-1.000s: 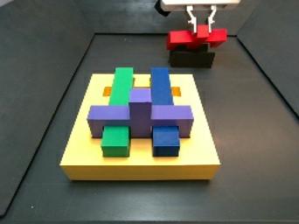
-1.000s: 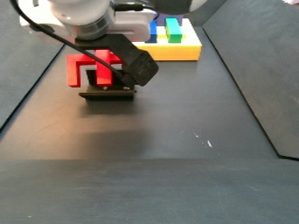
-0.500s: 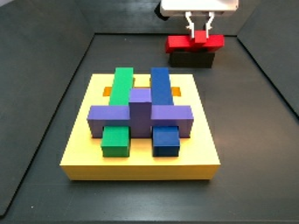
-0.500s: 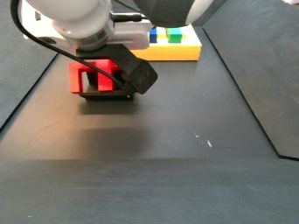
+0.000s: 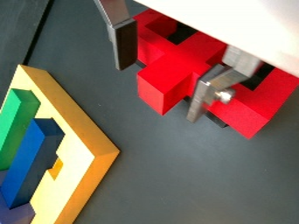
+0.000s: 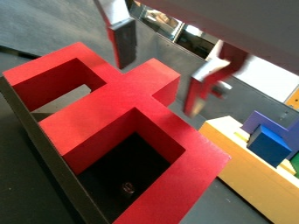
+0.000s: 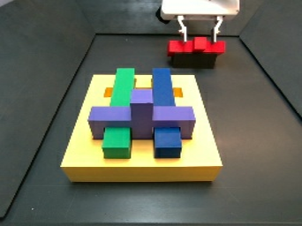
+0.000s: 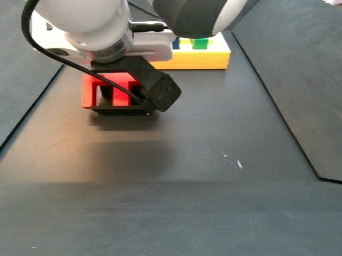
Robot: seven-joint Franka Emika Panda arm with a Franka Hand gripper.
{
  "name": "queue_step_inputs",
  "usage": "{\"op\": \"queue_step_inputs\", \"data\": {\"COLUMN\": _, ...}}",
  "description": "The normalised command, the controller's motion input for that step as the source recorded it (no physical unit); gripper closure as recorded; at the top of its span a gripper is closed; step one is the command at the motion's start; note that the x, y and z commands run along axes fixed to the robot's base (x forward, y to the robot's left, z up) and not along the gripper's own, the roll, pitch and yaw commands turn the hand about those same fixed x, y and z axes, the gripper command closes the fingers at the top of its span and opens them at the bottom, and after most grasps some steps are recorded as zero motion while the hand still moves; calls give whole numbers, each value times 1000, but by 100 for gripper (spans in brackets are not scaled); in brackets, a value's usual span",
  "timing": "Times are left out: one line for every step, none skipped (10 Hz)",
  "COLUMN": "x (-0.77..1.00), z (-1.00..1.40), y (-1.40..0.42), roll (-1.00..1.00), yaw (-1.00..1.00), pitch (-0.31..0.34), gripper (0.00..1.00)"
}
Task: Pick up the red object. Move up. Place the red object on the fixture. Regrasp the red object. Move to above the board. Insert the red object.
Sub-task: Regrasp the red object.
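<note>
Sitting on the fixture (image 7: 193,60) near the floor's far edge, the red object (image 5: 193,80) lies directly under the hand (image 5: 163,68), its crossbar running across the gap; the board (image 7: 141,152) is well apart. The fingers (image 5: 122,39) flank the central stub widely, with a clear gap on each side.

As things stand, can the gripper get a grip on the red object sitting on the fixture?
Probably yes. The gripper is directly over the red object, its fingers straddling the central stub, and the fixture leaves the top exposed.
</note>
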Motion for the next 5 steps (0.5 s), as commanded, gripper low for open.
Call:
{"op": "queue_step_inputs", "data": {"x": -86, "z": 189, "y": -69, "roll": 331, "yaw": 174, "pitch": -17, "gripper": 0}}
{"op": "queue_step_inputs", "data": {"x": -77, "z": 289, "y": -146, "roll": 666, "yaw": 149, "pitch": 0, "gripper": 0}}
{"op": "queue_step_inputs", "data": {"x": -3, "z": 297, "y": -251, "roll": 1000, "yaw": 109, "pitch": 26, "gripper": 0}}
{"op": "queue_step_inputs", "data": {"x": 0, "z": 220, "y": -229, "roll": 1000, "yaw": 206, "pitch": 63, "gripper": 0}}
{"op": "queue_step_inputs", "data": {"x": 0, "z": 186, "y": -197, "roll": 1000, "yaw": 214, "pitch": 69, "gripper": 0}}
